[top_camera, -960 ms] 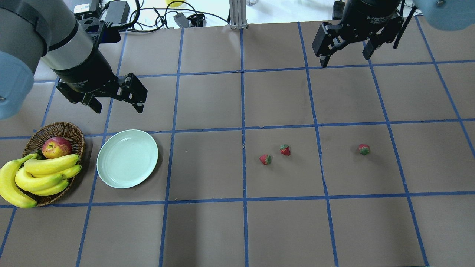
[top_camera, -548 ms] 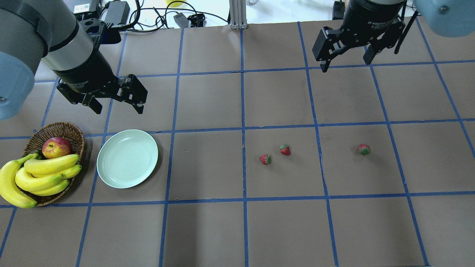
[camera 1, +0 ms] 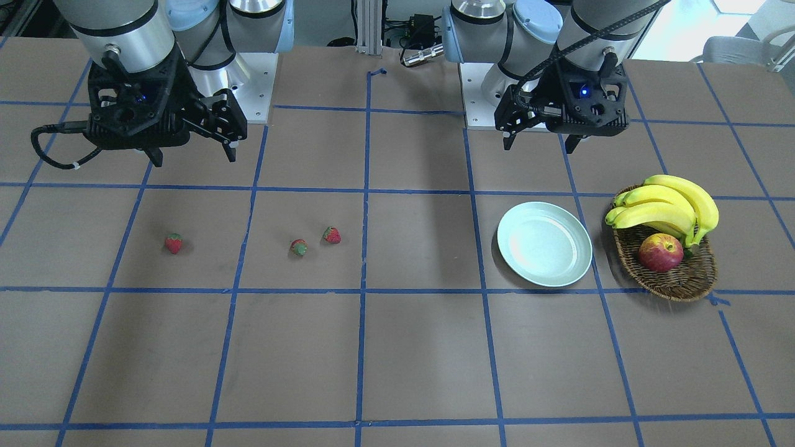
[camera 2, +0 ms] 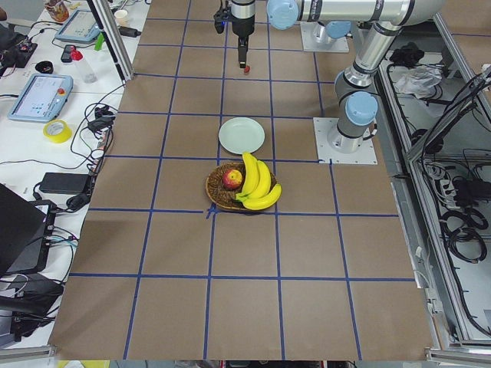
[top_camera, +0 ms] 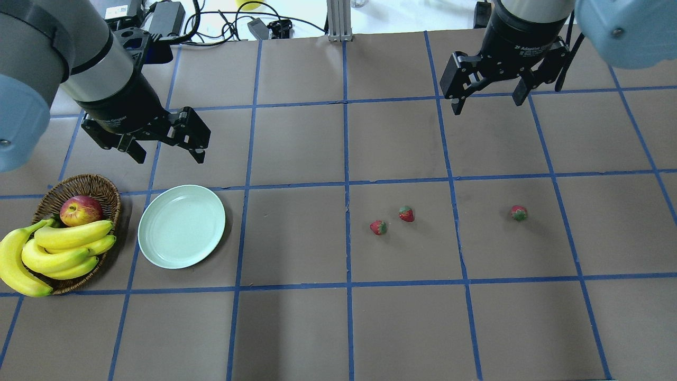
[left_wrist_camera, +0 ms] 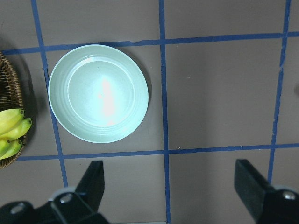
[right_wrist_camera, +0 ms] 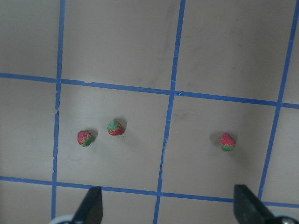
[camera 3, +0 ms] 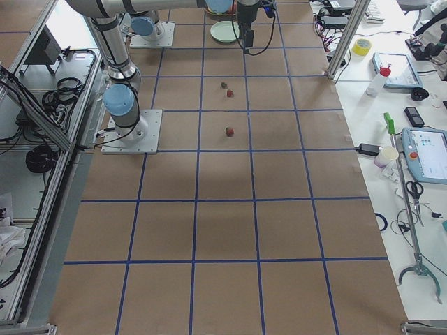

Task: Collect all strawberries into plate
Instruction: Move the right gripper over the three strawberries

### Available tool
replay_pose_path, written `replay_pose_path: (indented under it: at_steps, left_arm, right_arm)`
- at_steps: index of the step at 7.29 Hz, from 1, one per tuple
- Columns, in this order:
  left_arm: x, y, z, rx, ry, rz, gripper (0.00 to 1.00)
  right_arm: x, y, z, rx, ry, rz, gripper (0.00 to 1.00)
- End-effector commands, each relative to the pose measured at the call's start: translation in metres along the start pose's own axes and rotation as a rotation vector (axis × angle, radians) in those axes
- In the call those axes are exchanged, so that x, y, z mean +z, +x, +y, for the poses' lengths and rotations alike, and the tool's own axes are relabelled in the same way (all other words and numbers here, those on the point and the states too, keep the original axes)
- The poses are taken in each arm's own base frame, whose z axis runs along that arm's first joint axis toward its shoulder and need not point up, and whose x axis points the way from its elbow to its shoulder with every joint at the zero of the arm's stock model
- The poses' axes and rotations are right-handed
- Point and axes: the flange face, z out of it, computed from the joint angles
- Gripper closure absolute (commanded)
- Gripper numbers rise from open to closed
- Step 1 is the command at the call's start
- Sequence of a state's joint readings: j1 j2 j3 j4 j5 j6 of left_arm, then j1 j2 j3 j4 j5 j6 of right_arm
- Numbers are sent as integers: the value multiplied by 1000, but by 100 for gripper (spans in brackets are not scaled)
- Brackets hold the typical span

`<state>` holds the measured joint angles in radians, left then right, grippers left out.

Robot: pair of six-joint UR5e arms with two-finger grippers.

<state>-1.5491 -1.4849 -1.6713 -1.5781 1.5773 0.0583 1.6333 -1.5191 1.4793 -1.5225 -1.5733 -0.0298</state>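
Three strawberries lie on the brown table: two close together [top_camera: 378,227] [top_camera: 406,214] and one apart to the right [top_camera: 519,212]. The right wrist view shows them as a pair [right_wrist_camera: 85,137] [right_wrist_camera: 114,128] and a single one [right_wrist_camera: 227,141]. The pale mint plate [top_camera: 181,226] sits bare at the left, and is seen from above in the left wrist view [left_wrist_camera: 98,93]. My left gripper [top_camera: 169,156] hovers open just behind the plate. Well behind the strawberries, high above the table, my right gripper [top_camera: 486,106] also hangs open.
A wicker basket [top_camera: 106,185] with bananas [top_camera: 58,248] and an apple [top_camera: 80,210] stands left of the plate. Cables and a metal post [top_camera: 338,21] line the far table edge. Blue tape marks the table in squares.
The right gripper has moved a little nearer and lower in the overhead view, towards the strawberries. The left gripper has hardly moved. Both stay open.
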Motion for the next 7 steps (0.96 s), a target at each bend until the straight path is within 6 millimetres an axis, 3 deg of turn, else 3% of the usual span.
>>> replay_pose_path:
  at_steps: [1, 2, 3, 4, 5, 6, 7]
  left_arm:
    - [1, 0, 0, 0, -3, 1, 0]
    - [2, 1, 1, 0, -4, 1, 0]
    - [1, 1, 0, 0, -1, 0, 0]
    - [2, 1, 0, 2, -3, 0, 0]
    - [3, 1, 0, 2, -6, 1, 0]
    - [3, 2, 0, 3, -6, 2, 0]
    - [3, 2, 0, 3, -4, 2, 0]
  right_arm:
    - [15, -44, 7, 130, -1, 14, 0]
    - [46, -66, 10, 178, 4, 17, 0]
    - [82, -74, 14, 213, 13, 10, 0]
    - [137, -96, 15, 287, 54, -11, 0]
    - [192, -136, 34, 282, 75, -10, 0]
    - [233, -150, 45, 323, 60, 9, 0]
    - [247, -156, 55, 356, 37, 21, 0]
